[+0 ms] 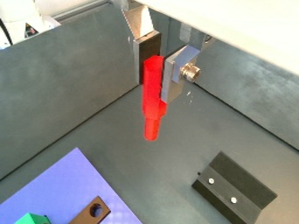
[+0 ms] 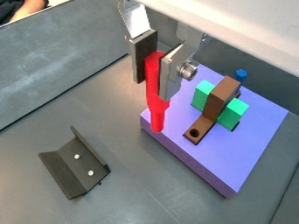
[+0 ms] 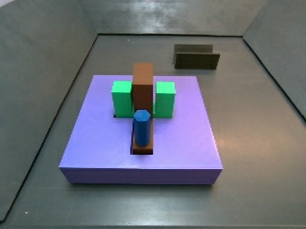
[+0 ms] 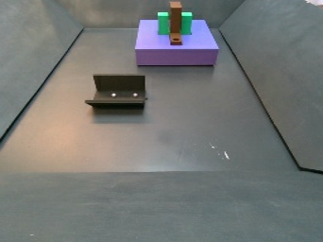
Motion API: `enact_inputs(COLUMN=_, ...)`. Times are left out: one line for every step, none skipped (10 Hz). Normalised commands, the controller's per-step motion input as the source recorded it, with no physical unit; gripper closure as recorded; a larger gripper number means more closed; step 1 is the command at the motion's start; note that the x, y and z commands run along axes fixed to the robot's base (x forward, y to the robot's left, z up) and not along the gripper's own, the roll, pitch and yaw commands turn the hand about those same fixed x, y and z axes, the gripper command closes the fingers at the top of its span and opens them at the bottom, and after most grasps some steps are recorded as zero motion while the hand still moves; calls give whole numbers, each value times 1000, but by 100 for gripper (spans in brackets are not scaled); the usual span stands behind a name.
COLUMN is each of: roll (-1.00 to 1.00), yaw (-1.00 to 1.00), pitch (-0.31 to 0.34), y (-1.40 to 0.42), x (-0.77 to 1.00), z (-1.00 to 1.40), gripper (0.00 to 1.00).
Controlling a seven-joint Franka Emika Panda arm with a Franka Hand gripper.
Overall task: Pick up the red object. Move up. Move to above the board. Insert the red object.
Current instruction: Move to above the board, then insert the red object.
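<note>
Here the tool [image 1: 162,63] grips the red peg [image 1: 153,98] by its upper end between its silver fingers [image 2: 142,48], holding it upright, clear of the grey floor [image 4: 164,142]. In a wrist view the peg's lower tip hangs near the edge of the lavender board [image 2: 251,144], which carries green blocks [image 2: 218,99], a brown block [image 2: 212,116] and a blue peg [image 3: 141,128]. The fixture [image 4: 117,91] stands well apart from the board. Neither side view shows the tool.
</note>
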Motion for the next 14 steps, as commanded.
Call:
enact_inputs(roll=84, yaw=-134, pitch=316, y=-1400, x=-13, z=322, gripper=100)
enact_inputs(roll=110, yaw=-121, pitch=318, y=-1400, x=-24, z=324, gripper=100)
enact_inputs(roll=133, yaw=-51, pitch=262, y=-1400, x=12, z=337, gripper=100)
enact_inputs(roll=77, yaw=-22, pitch=218, y=-1400, x=56, z=325, gripper=100)
enact_inputs(roll=63, yaw=-10, pitch=195, y=-1400, x=100, z=317, gripper=100)
enact_inputs(roll=56, yaw=1, pitch=174, y=-605, x=79, z=144, gripper=100)
enact_inputs(roll=0, yaw=0, pitch=0, y=0, x=0, z=-26, gripper=100)
enact_inputs(roll=-70, yaw=0, pitch=-47, y=257, x=0, z=-234, gripper=100)
enact_inputs(roll=0, yaw=-9, pitch=-49, y=360, x=0, z=-366, gripper=100)
enact_inputs(roll=0, yaw=-80, pitch=0, y=374, x=0, z=-469, gripper=100)
enact_inputs(roll=0, yaw=-109, pitch=0, y=354, x=0, z=-471, gripper=100)
enact_inputs(roll=37, yaw=-111, pitch=-16, y=271, x=0, z=-511, gripper=100)
enact_inputs(roll=196, yaw=-54, pitch=-14, y=43, x=0, z=-546, gripper=100)
enact_inputs(roll=244, yaw=-31, pitch=-20, y=0, x=0, z=-531, gripper=100)
